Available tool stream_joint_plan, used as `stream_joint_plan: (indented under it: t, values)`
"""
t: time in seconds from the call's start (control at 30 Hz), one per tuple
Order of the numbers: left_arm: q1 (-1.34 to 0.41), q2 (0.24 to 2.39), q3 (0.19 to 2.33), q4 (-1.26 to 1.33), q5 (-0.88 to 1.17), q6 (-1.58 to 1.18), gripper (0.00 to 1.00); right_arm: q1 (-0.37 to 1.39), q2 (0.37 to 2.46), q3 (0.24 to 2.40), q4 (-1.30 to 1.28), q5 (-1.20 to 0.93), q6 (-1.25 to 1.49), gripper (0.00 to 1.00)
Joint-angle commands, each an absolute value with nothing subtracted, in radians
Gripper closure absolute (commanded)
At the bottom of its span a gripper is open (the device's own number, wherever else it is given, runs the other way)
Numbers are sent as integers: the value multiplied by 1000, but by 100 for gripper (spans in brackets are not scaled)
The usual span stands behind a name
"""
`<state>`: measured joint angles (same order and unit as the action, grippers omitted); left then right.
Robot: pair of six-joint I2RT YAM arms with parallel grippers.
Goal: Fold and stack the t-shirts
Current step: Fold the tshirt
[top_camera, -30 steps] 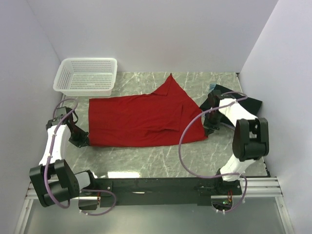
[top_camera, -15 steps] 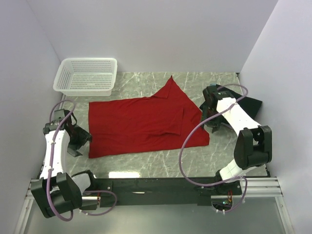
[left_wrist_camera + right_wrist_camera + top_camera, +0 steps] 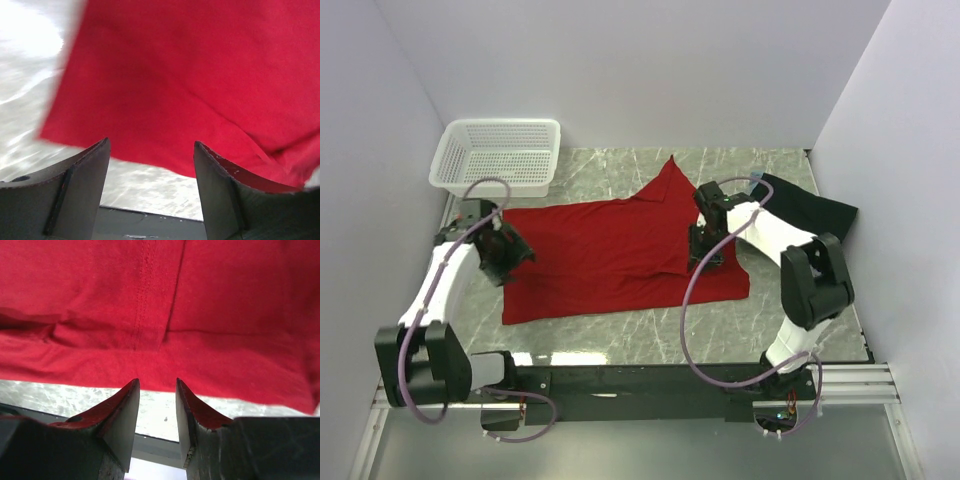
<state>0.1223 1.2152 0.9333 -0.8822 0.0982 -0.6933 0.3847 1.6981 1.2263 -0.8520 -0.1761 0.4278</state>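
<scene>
A bright red t-shirt (image 3: 610,255) lies spread flat on the marble table, one sleeve pointing to the back (image 3: 670,175). A black t-shirt (image 3: 812,208) lies folded at the back right, partly behind the right arm. My left gripper (image 3: 513,257) hovers over the red shirt's left end. In its wrist view it (image 3: 151,145) stands wide open with only table and red cloth (image 3: 200,75) beyond the fingers. My right gripper (image 3: 706,256) is above the shirt's right part. It (image 3: 156,382) is open a narrower way with nothing between its fingers, just short of a seam (image 3: 145,295).
A white mesh basket (image 3: 500,155) stands at the back left corner. White walls close in the table on three sides. The black rail (image 3: 640,378) with both arm bases runs along the near edge.
Both grippers went from shut to open. The left moved from the shirt's near left corner up over its left end. The right swung left from beside the shirt onto its right part.
</scene>
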Motion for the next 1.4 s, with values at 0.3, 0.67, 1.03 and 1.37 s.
stream_joint_plan:
  t: [0.3,0.67,1.03,1.37]
  values:
    - [46,1422,856,-618,267,-704,26,406,1804,1184,-729,-244,434,58]
    - [46,1476,864,-618,264,-666,26,433,1853,1200,-718,-216,443,66]
    - [48,1546,845,-597,253,-638,26,465,1842,1279,-775,-146,448,93]
    - [48,1578,861,-604,241,-615,26,476,1911,1448,-811,-127,439,100]
